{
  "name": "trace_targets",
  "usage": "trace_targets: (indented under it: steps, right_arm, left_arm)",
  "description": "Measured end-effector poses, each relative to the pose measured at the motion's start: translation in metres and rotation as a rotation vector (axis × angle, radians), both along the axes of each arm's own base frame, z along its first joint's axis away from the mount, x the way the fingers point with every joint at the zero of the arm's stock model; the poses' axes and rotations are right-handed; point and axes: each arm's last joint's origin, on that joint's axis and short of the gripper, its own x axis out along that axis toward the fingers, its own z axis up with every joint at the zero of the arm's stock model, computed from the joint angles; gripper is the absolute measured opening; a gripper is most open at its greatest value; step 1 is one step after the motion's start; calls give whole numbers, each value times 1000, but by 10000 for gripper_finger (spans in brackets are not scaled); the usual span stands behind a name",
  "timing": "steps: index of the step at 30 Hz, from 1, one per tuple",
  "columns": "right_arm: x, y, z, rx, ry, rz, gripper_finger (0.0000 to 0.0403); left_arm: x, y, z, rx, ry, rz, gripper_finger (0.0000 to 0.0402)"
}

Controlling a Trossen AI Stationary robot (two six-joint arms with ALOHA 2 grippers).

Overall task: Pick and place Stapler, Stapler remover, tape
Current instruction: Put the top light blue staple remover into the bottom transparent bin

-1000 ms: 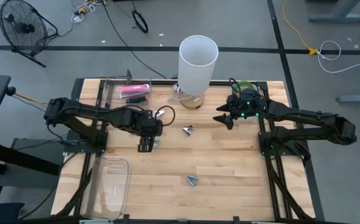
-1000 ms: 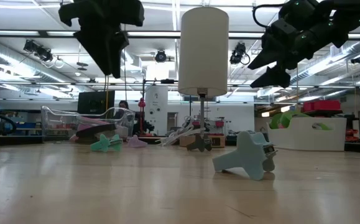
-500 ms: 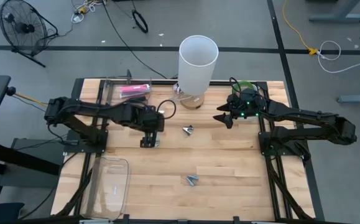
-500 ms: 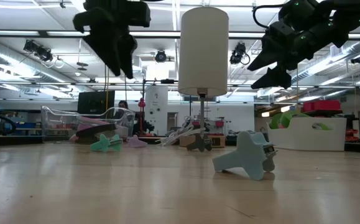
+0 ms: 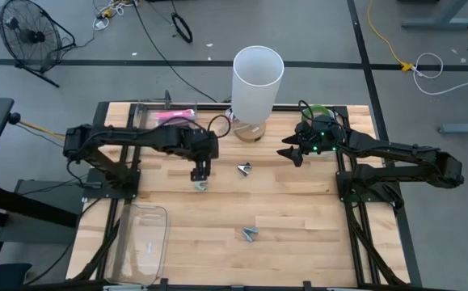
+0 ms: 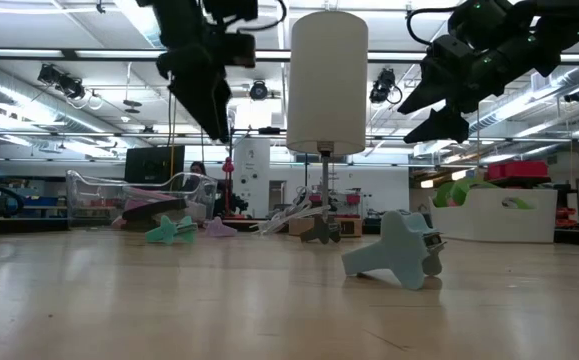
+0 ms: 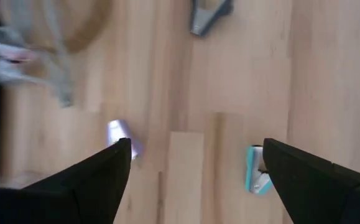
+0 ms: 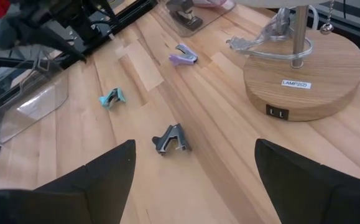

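My left gripper (image 5: 200,172) hangs open and empty above the table, its fingers pointing down (image 6: 217,120). Below it lie a teal staple remover (image 7: 256,177) and a lavender one (image 7: 121,133). A grey staple remover (image 5: 244,168) lies right of them, toward the middle of the table. Another teal remover (image 5: 250,234) lies nearer the front edge and shows large in the low view (image 6: 394,250). A pink stapler (image 5: 173,117) lies in a clear box at the far left. My right gripper (image 5: 288,153) is open and empty, held above the table right of the lamp. I cannot make out the tape rings.
A tall white lamp (image 5: 258,73) on a round wooden base (image 8: 304,74) stands at the far middle. A clear bin (image 5: 141,242) sits at the near left corner. A white tub (image 6: 494,215) shows at the right in the low view.
My left gripper has moved toward the table's right and far edges, from beside the clear bin's far end to above the teal and lavender removers. It has stayed open. My right arm has kept still.
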Motion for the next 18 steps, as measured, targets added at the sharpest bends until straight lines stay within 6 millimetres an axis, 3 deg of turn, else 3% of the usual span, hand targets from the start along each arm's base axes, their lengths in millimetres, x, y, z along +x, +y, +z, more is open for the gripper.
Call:
trace_targets:
  steps: [5, 18]
  right_arm:
    - [0, 0, 0, 2, 4, 0, 327]
    - [0, 0, -1, 10, 6, -4, 327]
  left_arm:
    - [-6, 0, -29, -17, 68, -61, 362]
    - [-16, -25, -64, -88, 90, -171, 362]
